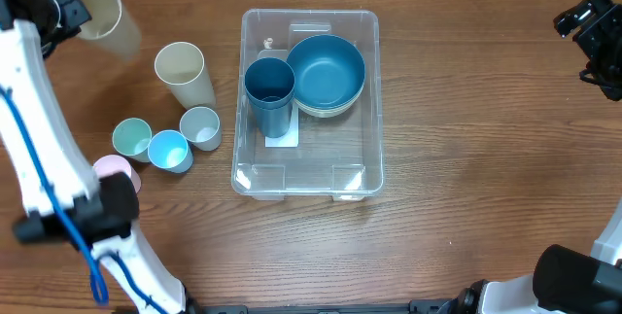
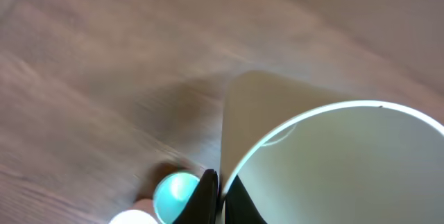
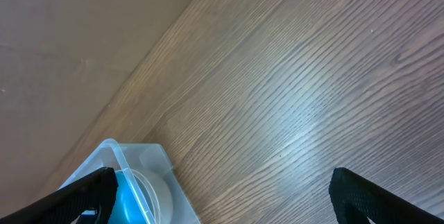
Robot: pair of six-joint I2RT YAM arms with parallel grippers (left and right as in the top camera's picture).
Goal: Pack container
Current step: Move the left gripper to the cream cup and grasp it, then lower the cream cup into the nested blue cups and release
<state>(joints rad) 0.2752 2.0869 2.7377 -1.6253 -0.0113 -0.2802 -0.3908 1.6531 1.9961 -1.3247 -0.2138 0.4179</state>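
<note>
The clear plastic container (image 1: 309, 168) sits mid-table and holds a dark blue cup (image 1: 269, 86) and a blue bowl (image 1: 326, 69) stacked in a pale bowl. Its corner shows in the right wrist view (image 3: 149, 165). My left gripper (image 1: 60, 8) at the far left is shut on the rim of a cream cup (image 1: 102, 17), lifted and tilted; the left wrist view shows the fingers (image 2: 220, 200) pinching the cup's wall (image 2: 333, 168). My right gripper (image 1: 595, 34) is open and empty at the far right, its fingertips wide apart over bare wood (image 3: 222, 193).
Left of the container stand a tall cream cup (image 1: 183, 71), a grey-green cup (image 1: 200, 126), a light blue cup (image 1: 168, 149), a mint cup (image 1: 131, 138) and a pink cup (image 1: 115, 170). The light blue cup shows below my left fingers (image 2: 173, 193).
</note>
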